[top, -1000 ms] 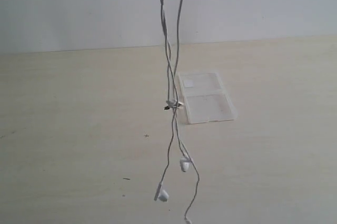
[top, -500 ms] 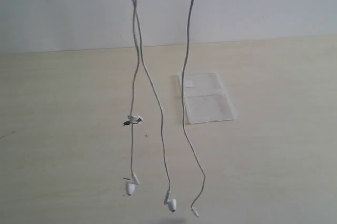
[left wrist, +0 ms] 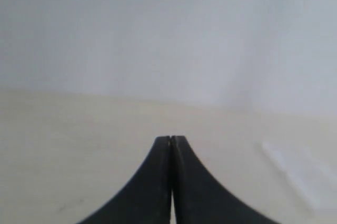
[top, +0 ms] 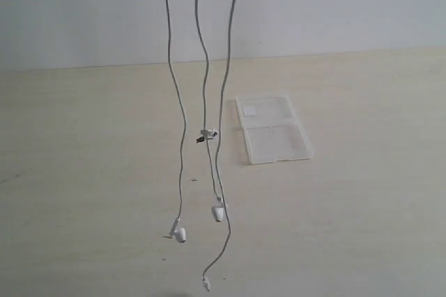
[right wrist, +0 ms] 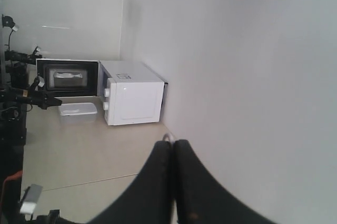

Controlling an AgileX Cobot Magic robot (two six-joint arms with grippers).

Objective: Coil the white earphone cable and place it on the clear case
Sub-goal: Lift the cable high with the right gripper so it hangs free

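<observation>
Left gripper (left wrist: 171,140): black fingers (left wrist: 152,182) are pressing flat together with no gap showing. Whether anything is being pinched between them cannot be told from its own view.

White earphone cable (top: 182,171): it is hanging in three thin strands from above the top of the exterior view, over the middle of the worktop (top: 83,171), with none of it lying on the clear case.
- The left strand is ending in an earbud (top: 179,233) dangling toward the near edge.
- The middle strand is carrying the inline piece (top: 207,134) and ending in a second earbud (top: 218,211).
- The right strand is running down past the others to the plug (top: 206,284), which is hanging lowest, nearest the near edge. Whether the plug is touching the worktop cannot be told.

Clear case (top: 273,130): it is lying flat on the worktop just right of the strands, toward the far edge, with a white sticker (top: 249,109) showing at its far left corner.

Right gripper (right wrist: 172,143): the fingers are closing tight, with a small loop of thin pale wire peeking out at the tips.

White microwave (right wrist: 134,91): it is standing against a wall in the right wrist view.
</observation>
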